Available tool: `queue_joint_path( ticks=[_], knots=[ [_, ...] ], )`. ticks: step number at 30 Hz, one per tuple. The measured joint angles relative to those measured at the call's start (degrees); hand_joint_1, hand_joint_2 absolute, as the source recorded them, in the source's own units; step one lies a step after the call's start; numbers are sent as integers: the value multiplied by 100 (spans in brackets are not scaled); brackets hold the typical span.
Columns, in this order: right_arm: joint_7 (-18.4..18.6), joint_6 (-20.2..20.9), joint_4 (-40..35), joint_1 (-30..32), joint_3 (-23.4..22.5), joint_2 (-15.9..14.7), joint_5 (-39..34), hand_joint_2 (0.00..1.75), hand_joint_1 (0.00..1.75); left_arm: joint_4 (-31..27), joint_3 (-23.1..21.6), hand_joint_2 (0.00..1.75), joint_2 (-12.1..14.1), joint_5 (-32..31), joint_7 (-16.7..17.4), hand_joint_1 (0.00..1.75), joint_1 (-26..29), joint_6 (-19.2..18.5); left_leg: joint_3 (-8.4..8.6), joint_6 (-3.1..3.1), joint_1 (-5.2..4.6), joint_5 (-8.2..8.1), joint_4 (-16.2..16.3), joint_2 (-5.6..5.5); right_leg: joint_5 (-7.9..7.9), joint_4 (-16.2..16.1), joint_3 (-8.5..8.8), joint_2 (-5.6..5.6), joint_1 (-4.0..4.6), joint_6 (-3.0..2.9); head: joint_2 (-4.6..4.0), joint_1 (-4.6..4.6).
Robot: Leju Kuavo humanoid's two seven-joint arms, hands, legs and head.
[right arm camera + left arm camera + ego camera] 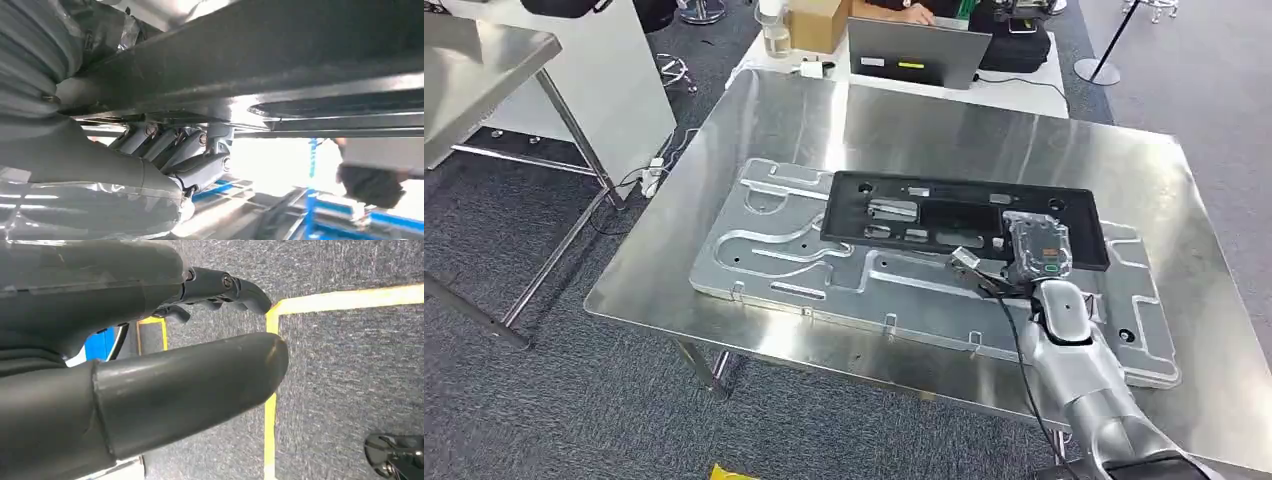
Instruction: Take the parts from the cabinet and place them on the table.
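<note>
Right robot hand (1041,252) grips the flat black plastic panel (964,222) in the air above the ribbed silver metal plate (774,250).

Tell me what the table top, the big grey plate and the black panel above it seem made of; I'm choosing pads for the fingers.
Shiny square table top: probably brushed stainless steel, with streaky reflections. Large grey stamped plate: bare metal, likely aluminium or steel, with a dull sheen and pressed channels. Black rectangular panel: probably moulded plastic, matt, with raised ribs and a cut-out.
</note>
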Motion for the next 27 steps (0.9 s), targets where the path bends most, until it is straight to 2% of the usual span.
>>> queue_joint_path(
  ticks=[1,2,3,4,7,8,9,10,12,13,14,15,16,17,18,19,20,21,23,24,25,27],
  knots=[
    [-9,0,81,-63,72,61,44,175,175,0,-15,0,0,-24,0,0,0,0,1,-16,3,-13,21,-1,241,-367,162,-2,-7,-5,0,0],
    [-22,2,161,-139,161,139,83,0,0,0,-39,175,0,-31,0,0,-1,0,1,-40,6,-34,48,0,515,-867,387,-1,-14,-13,0,-2],
    [-13,9,231,-205,246,209,98,0,0,0,-63,175,0,-33,-2,0,-6,-2,-11,-69,4,-53,63,2,565,-1215,519,2,-18,-35,0,0],
    [-2,15,306,-290,326,284,125,0,0,0,-79,175,0,-33,-6,0,-34,-4,-45,-101,-31,-59,106,3,518,-1322,571,7,41,-61,0,0],
    [90,15,448,-378,595,479,173,0,0,0,-105,175,0,-77,-35,0,-55,-28,-48,-194,-12,-27,63,2,510,-1299,534,13,72,-174,0,-4],
    [87,9,478,-414,670,522,184,0,0,0,-109,175,0,-85,-39,0,-55,-37,-49,-237,-19,-47,72,1,540,-1340,553,15,22,-230,0,-2],
    [87,0,498,-462,729,570,186,0,0,0,-114,175,0,-87,-37,0,-51,-41,-86,-265,9,-135,187,8,556,-1362,570,5,19,-266,0,-2],
    [88,-4,518,-497,771,605,188,0,0,0,-114,0,0,-90,-39,0,-54,-46,-217,-289,9,-318,461,13,556,-1364,569,1,21,-318,0,-7],
    [87,-29,561,-511,833,660,188,0,0,0,-120,0,9,-85,-39,0,-52,-46,-654,-326,16,-762,1396,12,551,-1363,568,-6,42,-346,0,-4],
    [88,-37,574,-517,861,675,188,0,0,0,-120,0,9,-77,-44,0,-48,-46,-829,-337,16,-876,1761,13,549,-1358,567,-6,50,-349,0,-2],
    [87,-44,583,-519,887,697,188,0,0,0,-118,0,9,-63,-48,0,-41,-46,-896,-339,17,-852,1894,13,547,-1356,573,-3,55,-351,0,-4],
    [87,-52,592,-519,896,701,181,0,0,0,-118,0,11,-44,-48,0,-33,-46,-830,-330,18,-708,1752,13,545,-1354,583,-1,59,-353,0,-2],
    [87,-59,601,-518,905,708,173,0,0,0,-118,0,11,-37,-48,0,-28,-46,-638,-315,18,-463,1358,14,540,-1352,595,2,61,-354,0,-4],
    [87,-63,610,-510,922,726,162,0,0,0,-118,0,11,-31,-48,0,-30,-46,-360,-294,18,-192,806,15,530,-1348,613,7,61,-340,0,-4],
    [87,-68,609,-501,931,743,162,0,0,0,-118,0,11,-28,-48,0,-32,-48,-93,-266,18,0,280,18,516,-1339,624,14,63,-319,0,-2],
    [87,-74,609,-494,946,752,155,0,0,0,-118,0,11,-22,-46,0,-42,-55,-9,-248,-19,-101,113,10,499,-1318,608,19,108,-288,0,-4],
    [90,-90,609,-484,959,752,118,0,0,0,-118,0,11,-9,-44,0,-45,-61,-25,-211,-18,-70,109,7,509,-1319,593,26,105,-258,0,2],
    [90,-107,605,-468,970,758,74,175,0,0,-118,0,11,15,-46,0,-42,-68,-36,-195,-20,-71,109,5,517,-1328,593,22,106,-234,0,-4],
    [85,-142,555,-420,983,795,-24,175,0,0,-114,0,11,29,-37,0,-30,-79,-25,-116,-18,-38,62,2,526,-1353,611,22,99,-162,0,-2],
    [85,-160,507,-389,988,798,-86,175,0,0,-111,0,4,35,-28,0,-22,-81,-2,-70,15,-4,14,12,458,-1285,590,19,69,-135,0,-4],
    [79,-186,472,-379,988,798,-125,175,0,0,-111,0,4,37,-31,0,-22,-83,-1,-42,18,9,-2,8,298,-1091,498,14,79,-117,0,2],
    [66,-197,395,-344,988,802,-182,175,0,0,-103,0,7,57,-28,0,-17,-83,-19,-26,16,11,2,10,-156,-214,85,13,64,-71,0,-2]
  ],
)
